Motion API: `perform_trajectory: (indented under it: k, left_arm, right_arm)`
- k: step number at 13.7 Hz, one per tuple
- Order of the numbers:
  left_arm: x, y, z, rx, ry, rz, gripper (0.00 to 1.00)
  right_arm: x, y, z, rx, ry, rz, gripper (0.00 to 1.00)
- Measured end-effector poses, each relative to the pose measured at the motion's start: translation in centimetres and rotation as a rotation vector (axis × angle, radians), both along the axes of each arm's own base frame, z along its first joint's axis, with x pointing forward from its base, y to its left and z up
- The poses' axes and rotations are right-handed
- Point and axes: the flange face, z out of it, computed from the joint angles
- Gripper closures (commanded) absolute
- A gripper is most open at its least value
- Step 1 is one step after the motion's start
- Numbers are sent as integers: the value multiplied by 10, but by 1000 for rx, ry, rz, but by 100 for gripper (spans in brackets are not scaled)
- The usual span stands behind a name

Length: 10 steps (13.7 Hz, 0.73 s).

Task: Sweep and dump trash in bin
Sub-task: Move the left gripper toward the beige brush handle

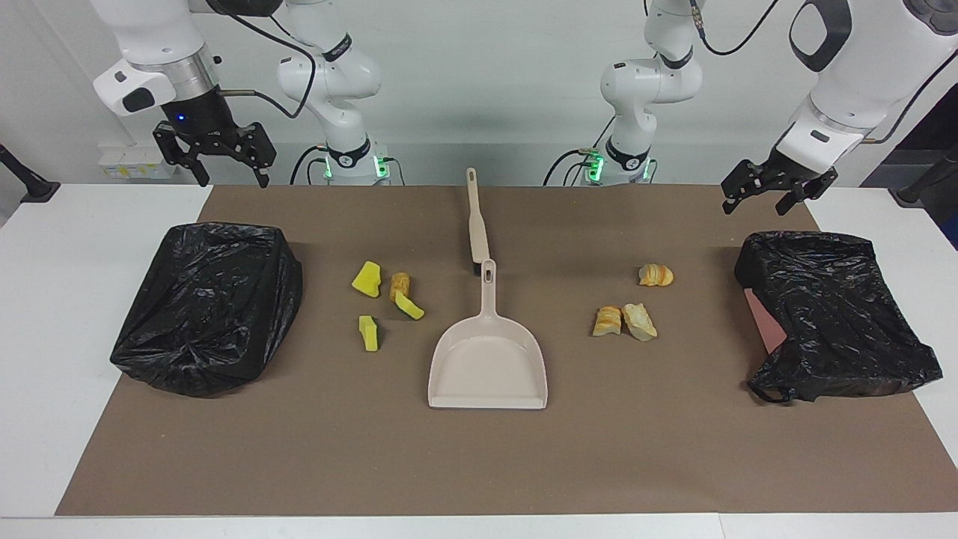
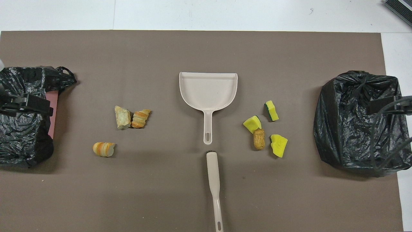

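We see both grippers hanging released, left gripper [image 1: 776,192] and right gripper [image 1: 217,153] each over a black-bagged bin; the trash [image 1: 385,299] lies on the worktop [image 1: 479,464] beside the dustpan [image 1: 488,367], between the bins.

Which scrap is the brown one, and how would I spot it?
Start at the beige dustpan mid-table, then go to the scraps toward the right arm's end. Among three yellow sponge wedges lies the brown crusty lump, the only one not yellow.

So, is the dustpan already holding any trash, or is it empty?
Empty. The dustpan lies flat on the mat with a bare tray; the yellow wedges and bread chunks all lie on the mat beside it.
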Motion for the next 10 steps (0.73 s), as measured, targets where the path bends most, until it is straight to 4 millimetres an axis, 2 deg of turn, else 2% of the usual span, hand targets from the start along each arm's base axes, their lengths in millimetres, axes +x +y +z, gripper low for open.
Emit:
perform_trajectory:
  k: [10]
  left_arm:
    - [-2,-5,-3,1,11,-10,0]
  right_arm:
    - [1,0,-1,0,-7,0,0]
